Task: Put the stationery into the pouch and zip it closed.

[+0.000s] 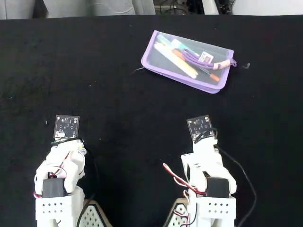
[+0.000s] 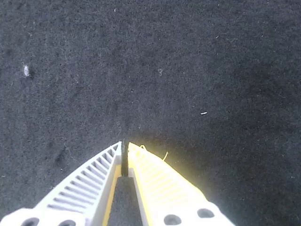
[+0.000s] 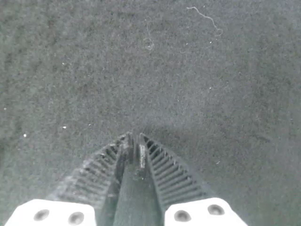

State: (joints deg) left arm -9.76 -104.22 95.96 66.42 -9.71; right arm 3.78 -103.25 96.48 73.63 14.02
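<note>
A clear pouch [image 1: 188, 61] with purple trim lies flat on the black table [image 1: 94, 75] at the back right of centre. Pens and markers [image 1: 176, 56] sit inside it, and its zip pull [image 1: 231, 62] is at the right end. Both arms are folded back near the front edge, far from the pouch. My left gripper [image 2: 124, 147] is shut over bare black cloth, with nothing between its white and yellow fingers. Over bare cloth as well, my right gripper [image 3: 133, 139] is shut and holds nothing.
The left arm's base [image 1: 59, 189] and the right arm's base [image 1: 208, 189] stand at the front edge. A small dark scrap [image 1: 245, 65] lies just right of the pouch. Bits of lint and thread [image 3: 205, 18] dot the cloth.
</note>
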